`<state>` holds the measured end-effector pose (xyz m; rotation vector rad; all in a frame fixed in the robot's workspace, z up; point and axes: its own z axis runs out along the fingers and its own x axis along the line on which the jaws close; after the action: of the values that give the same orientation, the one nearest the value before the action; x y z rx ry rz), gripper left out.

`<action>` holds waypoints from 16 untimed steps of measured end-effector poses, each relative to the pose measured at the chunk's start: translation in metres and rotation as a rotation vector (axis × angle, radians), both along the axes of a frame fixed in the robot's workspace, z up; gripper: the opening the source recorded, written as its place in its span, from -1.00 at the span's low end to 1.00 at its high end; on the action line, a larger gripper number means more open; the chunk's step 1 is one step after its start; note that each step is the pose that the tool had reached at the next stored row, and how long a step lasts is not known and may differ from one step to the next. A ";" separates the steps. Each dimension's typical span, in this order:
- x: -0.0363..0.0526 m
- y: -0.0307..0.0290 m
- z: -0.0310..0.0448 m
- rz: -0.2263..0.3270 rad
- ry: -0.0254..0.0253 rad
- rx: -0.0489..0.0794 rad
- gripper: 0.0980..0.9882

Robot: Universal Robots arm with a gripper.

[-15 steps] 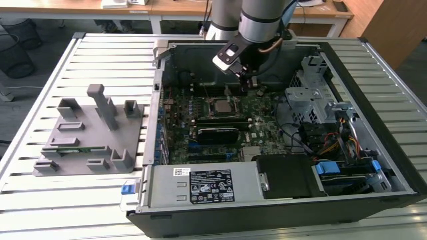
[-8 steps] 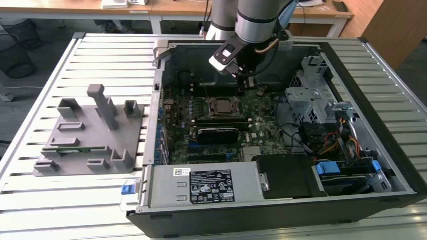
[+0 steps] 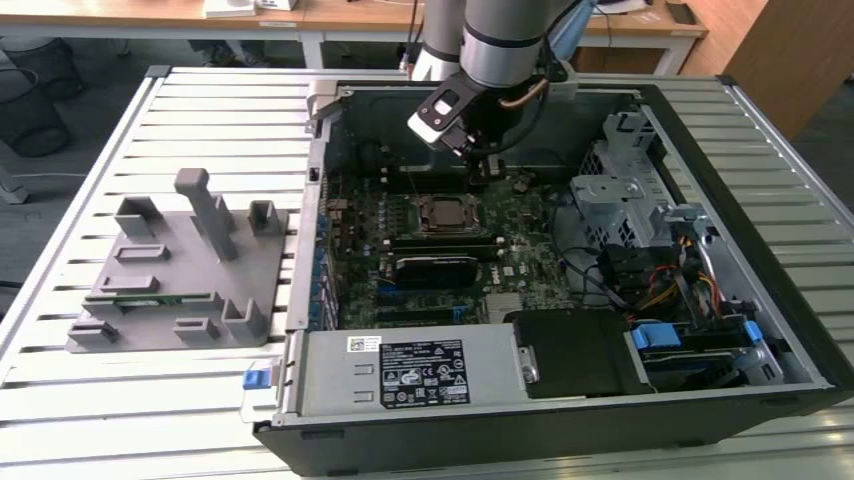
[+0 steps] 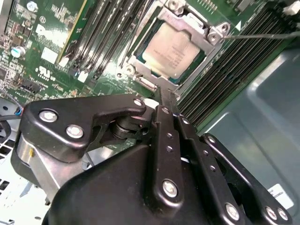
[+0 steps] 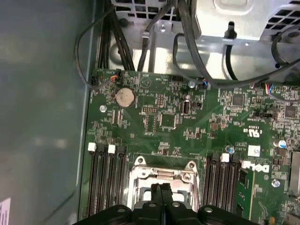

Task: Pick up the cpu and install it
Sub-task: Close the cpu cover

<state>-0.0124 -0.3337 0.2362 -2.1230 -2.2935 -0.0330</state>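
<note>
The cpu [image 4: 171, 54], a square chip with a silver-grey top, lies in the socket on the green motherboard [image 5: 159, 117], with the socket's metal frame [image 4: 213, 35] around its edges. In the exterior view the cpu [image 3: 443, 212] sits mid-board inside the open computer case. My gripper [image 3: 483, 168] hangs above the board just behind the socket. Its two thin black fingers are pressed together with nothing between them, shown in both wrist views [image 4: 165, 96] [image 5: 161, 188]. The fingertips [image 5: 158, 190] sit right at the socket's edge, beside the chip and apart from it.
Black memory slots [image 5: 105, 183] flank the socket on both sides. Cables and a metal drive cage [image 3: 627, 190] fill the case's right side, and a power supply [image 3: 400, 372] its front. A grey fixture [image 3: 187, 270] holding a green memory stick [image 3: 154, 298] stands on the slatted table at the exterior view's left.
</note>
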 end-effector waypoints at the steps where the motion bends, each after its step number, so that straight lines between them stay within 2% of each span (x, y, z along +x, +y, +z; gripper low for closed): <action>1: -0.0014 0.0000 -0.0001 0.000 0.0000 0.000 -0.98; 10: -0.0166 -0.0008 -0.0024 0.000 0.0000 0.000 -0.98; 14: -0.0207 -0.0113 -0.0042 0.000 0.0000 0.000 -0.98; 16: -0.0236 -0.0140 -0.0050 0.000 -0.0001 0.000 -0.98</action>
<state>-0.0360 -0.3477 0.2312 -2.1229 -2.2934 -0.0335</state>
